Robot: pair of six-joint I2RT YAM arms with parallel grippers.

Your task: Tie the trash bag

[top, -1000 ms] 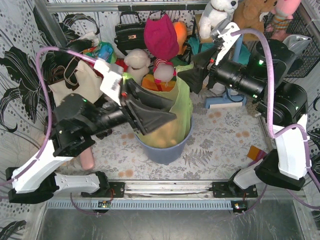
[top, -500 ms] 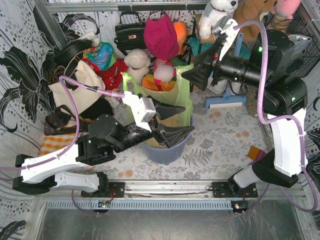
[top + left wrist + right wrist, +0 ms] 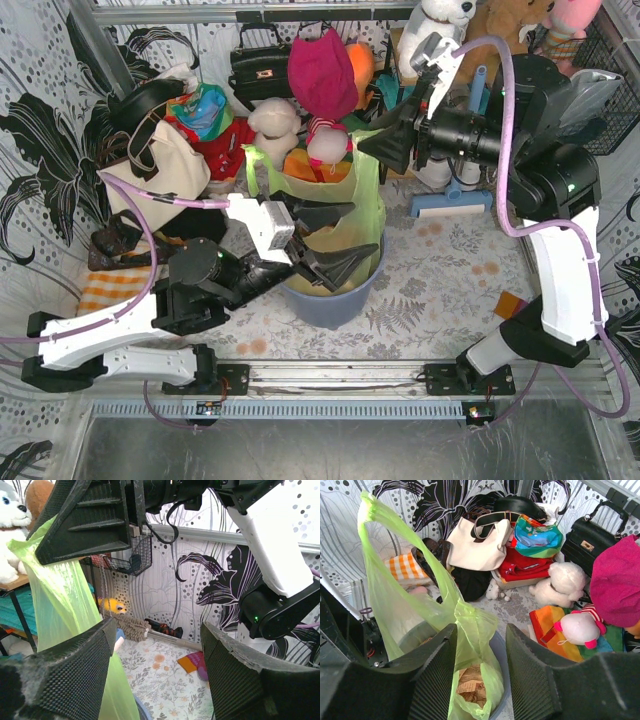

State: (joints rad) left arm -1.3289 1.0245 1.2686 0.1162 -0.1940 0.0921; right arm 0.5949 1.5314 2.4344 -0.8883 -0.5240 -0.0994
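The left gripper (image 3: 157,635) is held wide open and empty. Its jaws are spread over the mouth of the bin (image 3: 330,302), with green film just beside one finger and nothing between the two. The right gripper (image 3: 481,630) is also seen open, its jaws set apart around a puckered fold at the rim of the trash bag (image 3: 400,600); no pinch is made yet. The bag is seated in the round blue-grey bin, crumpled brown paper (image 3: 470,687) is visible low inside it, and one long handle loop (image 3: 367,505) is drawn up above the rim. The step in hand is judged to be the gathering of the bag's top; no knot is formed. Next, the fold must be pinched firmly by the right jaws and the opposite handle taken by the left, so that the two can be crossed without the thin film being torn.
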